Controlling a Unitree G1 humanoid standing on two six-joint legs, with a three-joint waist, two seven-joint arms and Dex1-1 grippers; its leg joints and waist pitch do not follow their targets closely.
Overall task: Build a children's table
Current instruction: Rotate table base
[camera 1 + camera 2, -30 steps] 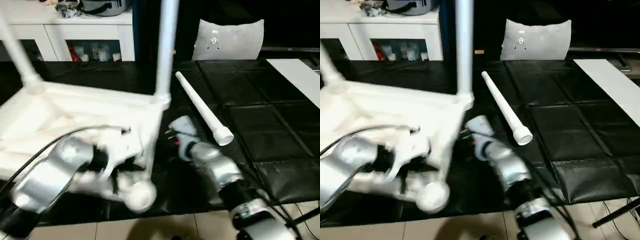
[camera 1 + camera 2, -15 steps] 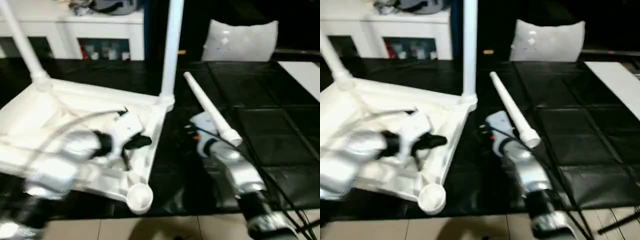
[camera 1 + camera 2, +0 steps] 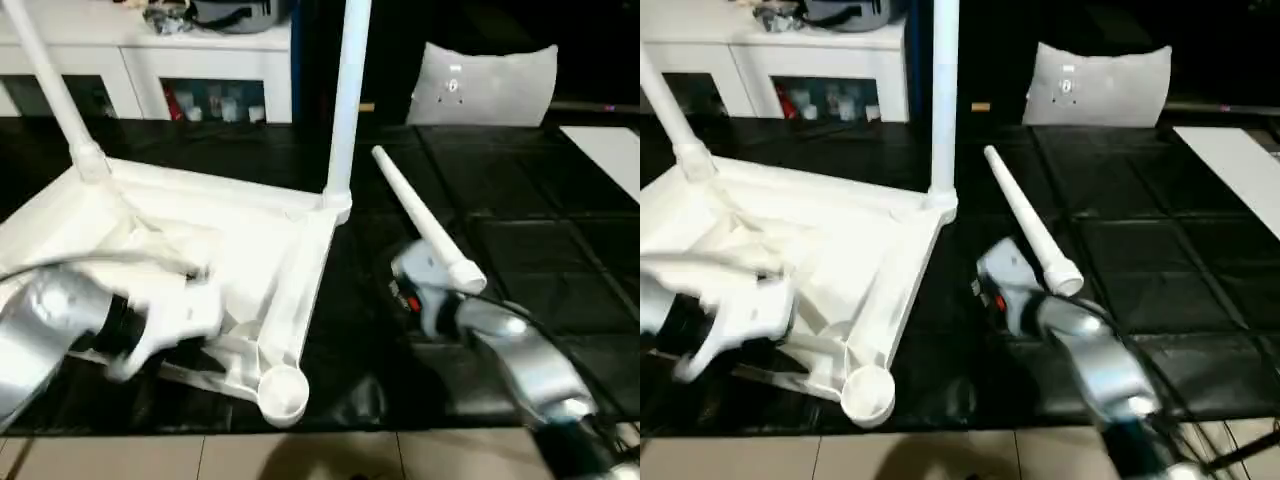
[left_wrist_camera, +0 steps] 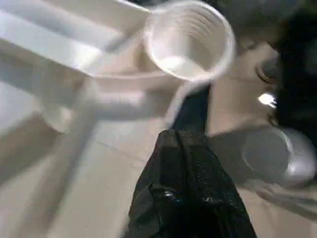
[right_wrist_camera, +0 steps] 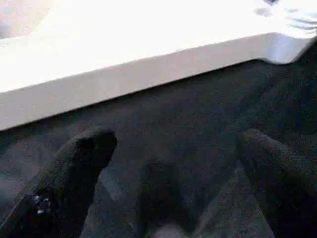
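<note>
Two legs already stand in the far sockets of the upturned table top; a loose leg lies right of it. The right tool, fingers spread, should close around that leg's flared end. Left tool: fingers together, empty.

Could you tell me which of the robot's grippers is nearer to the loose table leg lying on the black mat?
The right. The right gripper is low over the mat right beside the flared end of the loose leg, while the left gripper is across the upturned tabletop, by its empty corner socket.
</note>
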